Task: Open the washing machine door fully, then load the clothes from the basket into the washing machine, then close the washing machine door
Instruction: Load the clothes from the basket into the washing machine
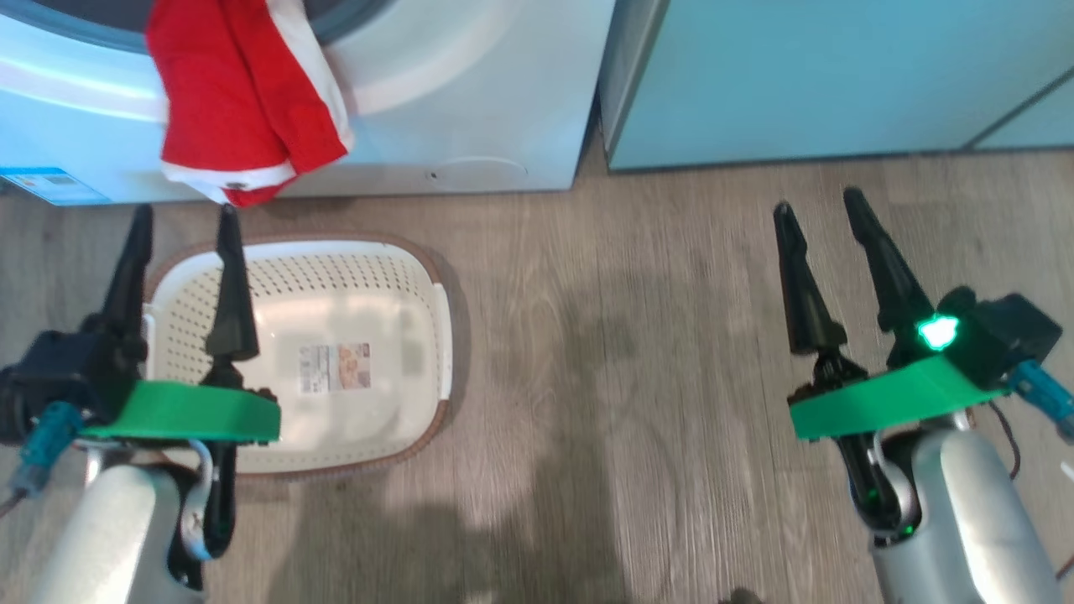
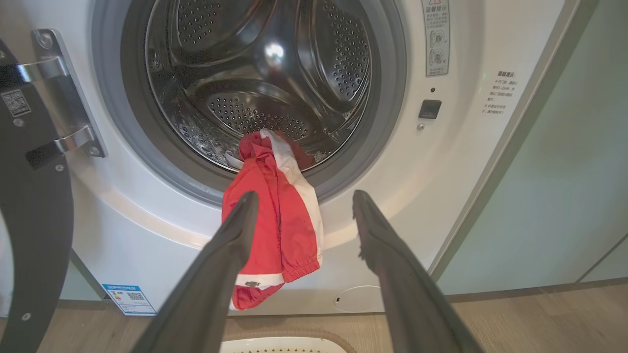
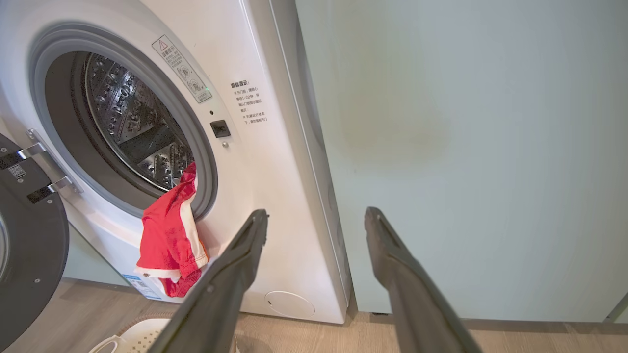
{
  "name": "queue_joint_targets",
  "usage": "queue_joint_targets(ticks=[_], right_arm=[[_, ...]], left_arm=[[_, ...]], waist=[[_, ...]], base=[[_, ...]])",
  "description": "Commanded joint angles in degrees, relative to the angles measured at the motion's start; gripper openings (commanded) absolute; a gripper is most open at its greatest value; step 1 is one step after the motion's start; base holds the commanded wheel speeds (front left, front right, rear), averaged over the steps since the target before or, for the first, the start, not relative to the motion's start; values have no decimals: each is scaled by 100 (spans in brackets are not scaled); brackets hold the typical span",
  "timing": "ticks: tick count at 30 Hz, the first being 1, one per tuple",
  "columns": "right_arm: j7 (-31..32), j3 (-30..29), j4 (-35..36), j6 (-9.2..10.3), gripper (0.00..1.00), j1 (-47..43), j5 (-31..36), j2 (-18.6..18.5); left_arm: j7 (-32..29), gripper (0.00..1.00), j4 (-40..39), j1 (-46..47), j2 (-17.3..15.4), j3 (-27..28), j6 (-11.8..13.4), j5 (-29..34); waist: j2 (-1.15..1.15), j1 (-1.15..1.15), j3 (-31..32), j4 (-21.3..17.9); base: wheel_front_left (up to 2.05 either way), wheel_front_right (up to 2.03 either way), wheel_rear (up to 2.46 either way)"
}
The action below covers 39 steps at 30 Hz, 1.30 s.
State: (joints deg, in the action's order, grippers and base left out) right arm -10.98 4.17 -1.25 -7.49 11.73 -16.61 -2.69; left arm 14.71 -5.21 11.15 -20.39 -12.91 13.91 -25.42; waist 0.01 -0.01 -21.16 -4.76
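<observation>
The washing machine (image 2: 441, 162) stands with its door (image 2: 29, 206) swung open to the left on a metal hinge. Red clothes (image 2: 274, 215) with white trim hang out of the drum, draped over the grey seal and down the white front (image 1: 243, 101) (image 3: 169, 245). On the floor below sits the cream basket (image 1: 377, 277), with just a label on its base. My left gripper (image 1: 180, 231) is open over the basket's left rim, its fingers pointing at the hanging clothes and apart from them (image 2: 304, 203). My right gripper (image 1: 818, 210) is open above bare floor, facing a cabinet (image 3: 316, 218).
Pale teal cabinets (image 1: 822, 75) stand right of the washer. Wood floor (image 1: 638, 352) spreads between basket and right arm. A round flap (image 2: 358, 299) and blue sticker (image 2: 128, 298) sit low on the washer's front. The open door juts out at the washer's left.
</observation>
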Motion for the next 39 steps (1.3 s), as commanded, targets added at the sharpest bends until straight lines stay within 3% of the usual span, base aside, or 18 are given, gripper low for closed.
queue_joint_targets(ticks=[1, 10, 20, 32, 39], right_arm=[[40, 95, 148, 0, 100, -127, 33, -19], [155, 16, 135, 0, 100, -395, 26, -19], [204, 12, 214, 0, 100, -490, 4, -19], [208, 12, 281, 0, 100, -412, 30, -19], [237, 54, 397, 0, 100, -254, 66, -19]], left_arm=[[28, 100, -94, 16, -27, 268, -81, 128], [29, 100, 290, -134, 256, 465, -431, 633], [29, 100, 400, -203, 409, 712, -691, 820], [29, 100, 529, -153, 586, 819, -913, 919], [29, 100, 926, 239, 614, 838, -1117, 840]], waist=[[-1, 1, 211, 95], [-1, 1, 687, 195], [-1, 1, 767, 198], [-1, 1, 560, 270], [-1, 1, 134, 318]], base=[[0, 0, 0], [0, 0, 0], [0, 0, 0], [0, 0, 0], [0, 0, 0]])
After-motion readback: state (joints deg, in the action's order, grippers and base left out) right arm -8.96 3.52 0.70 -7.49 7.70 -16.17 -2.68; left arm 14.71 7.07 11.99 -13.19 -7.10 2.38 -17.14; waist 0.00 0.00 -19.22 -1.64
